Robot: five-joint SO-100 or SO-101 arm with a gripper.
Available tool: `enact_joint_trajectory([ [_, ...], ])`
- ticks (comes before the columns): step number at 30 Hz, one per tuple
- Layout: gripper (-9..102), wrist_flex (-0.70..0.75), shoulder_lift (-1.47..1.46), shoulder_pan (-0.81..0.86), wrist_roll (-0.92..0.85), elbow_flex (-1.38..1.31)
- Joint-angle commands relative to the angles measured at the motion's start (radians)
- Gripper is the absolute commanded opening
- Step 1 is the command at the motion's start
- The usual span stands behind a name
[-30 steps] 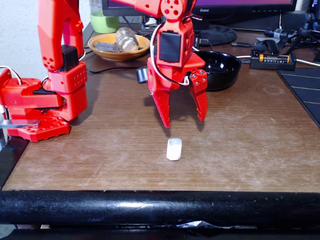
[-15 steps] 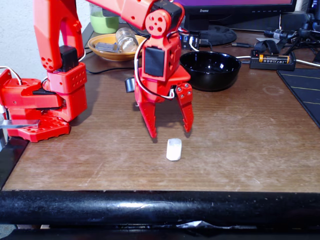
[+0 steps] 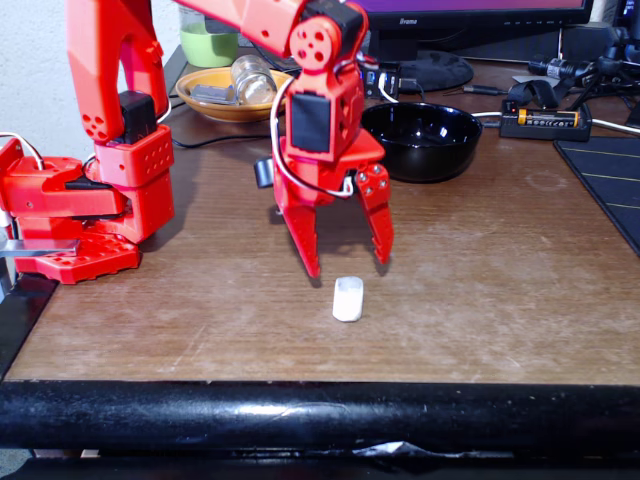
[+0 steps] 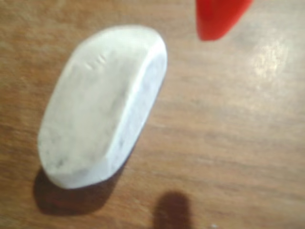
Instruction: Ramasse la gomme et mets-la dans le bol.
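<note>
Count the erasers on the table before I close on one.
1. A white eraser lies flat on the wooden table near its front edge, just below the open end effector, untouched. Clutter at the back could hide others.

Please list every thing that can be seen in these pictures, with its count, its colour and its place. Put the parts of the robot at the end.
eraser: 1, white, near front edge of the table, lying free
bowl: 1, glossy black, behind the pincer, towards the right in the fixed view
dish: 1, orange-yellow, back left, holding a glass jar
cup: 1, green, behind the dish
battery holder: 1, black, back right
mat: 1, dark, right edge
monitor: 1, black, at the back
table: 1, brown wood
arm: 1, red, left side
pincer: 1, red, open, just behind the eraser
</note>
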Motion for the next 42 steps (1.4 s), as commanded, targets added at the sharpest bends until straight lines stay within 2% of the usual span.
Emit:
enact_joint_trajectory([
  [1,26,-0.025,0.011,-0.005,0.012,0.008],
  [19,26,-0.117,0.021,-0.015,0.021,0.12],
  [42,25,-0.084,-0.091,-0.02,0.052,-0.021],
])
